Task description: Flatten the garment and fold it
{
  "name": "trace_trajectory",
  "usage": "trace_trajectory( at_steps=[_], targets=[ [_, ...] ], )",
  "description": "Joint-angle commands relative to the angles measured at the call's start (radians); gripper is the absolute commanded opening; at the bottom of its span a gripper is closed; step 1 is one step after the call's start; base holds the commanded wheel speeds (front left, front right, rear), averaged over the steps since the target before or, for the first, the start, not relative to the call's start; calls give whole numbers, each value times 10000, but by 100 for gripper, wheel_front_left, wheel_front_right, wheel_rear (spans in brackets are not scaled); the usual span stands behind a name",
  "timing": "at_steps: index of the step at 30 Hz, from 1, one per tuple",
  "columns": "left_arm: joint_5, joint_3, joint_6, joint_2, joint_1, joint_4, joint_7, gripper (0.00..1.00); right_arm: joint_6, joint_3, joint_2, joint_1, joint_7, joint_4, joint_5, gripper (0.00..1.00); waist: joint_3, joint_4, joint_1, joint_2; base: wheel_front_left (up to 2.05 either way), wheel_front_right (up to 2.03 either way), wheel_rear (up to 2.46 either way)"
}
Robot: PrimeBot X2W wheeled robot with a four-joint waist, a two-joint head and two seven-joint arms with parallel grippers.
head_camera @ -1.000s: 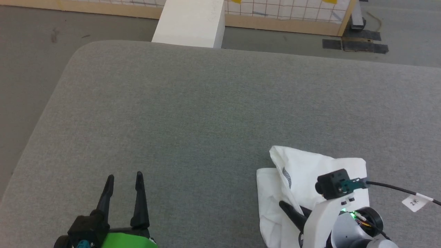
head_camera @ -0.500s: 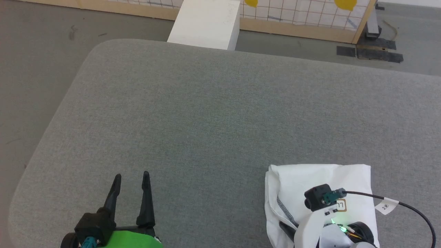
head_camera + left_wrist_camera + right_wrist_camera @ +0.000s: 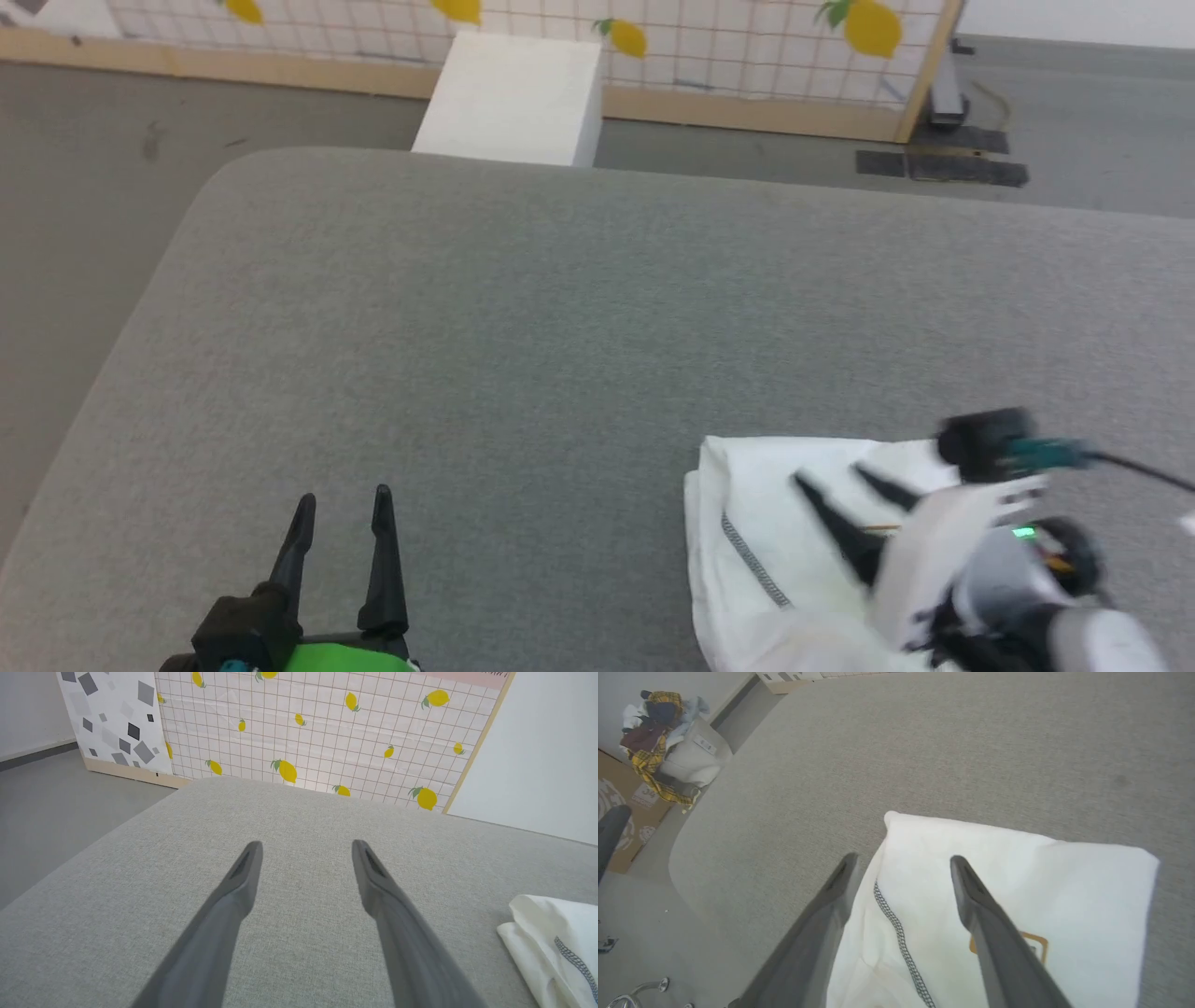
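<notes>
Folded garment (image 3: 747, 485) lies lower right, far edge running left-right, stitched seam (image 3: 752, 560) slanting down-right; long axis cropped, unclear; right gripper (image 3: 829, 478) spread empty over it; left gripper (image 3: 341, 499) likewise spread, lower left.

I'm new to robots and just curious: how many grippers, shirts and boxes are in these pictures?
Grippers: 2, the left gripper and the right gripper
Shirts: 1, a white shirt
Boxes: 2, a white box and a brown cardboard box
Total: 5

White garment (image 3: 747, 481), grey tabletop (image 3: 560, 327)
</notes>
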Motion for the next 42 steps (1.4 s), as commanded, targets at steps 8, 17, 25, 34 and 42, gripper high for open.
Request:
trace_trajectory(
  at_steps=[8,17,25,34,42],
  targets=[
    [88,132,48,90,163,-258,-47,100,-15,-2077,-29,1157,-464,-786,-537,100,-42,-759,0,0,0,0,0],
    [243,53,52,288,-142,-527,105,100,-15,-2204,-18,1044,-888,992,-292,100,521,-546,0,0,0,0,0],
    [295,73,130,427,-307,-718,271,100,-15,-2005,-16,437,-637,2391,-166,100,805,-269,0,0,0,0,0],
    [254,75,226,457,-251,-723,287,100,-15,-2171,-15,297,-907,2727,-28,0,514,-421,0,0,0,0,0],
    [378,-101,224,506,-418,-936,337,100,-15,-1767,-555,-500,-824,1737,-392,0,824,-1173,0,0,0,0,0]
  ],
)
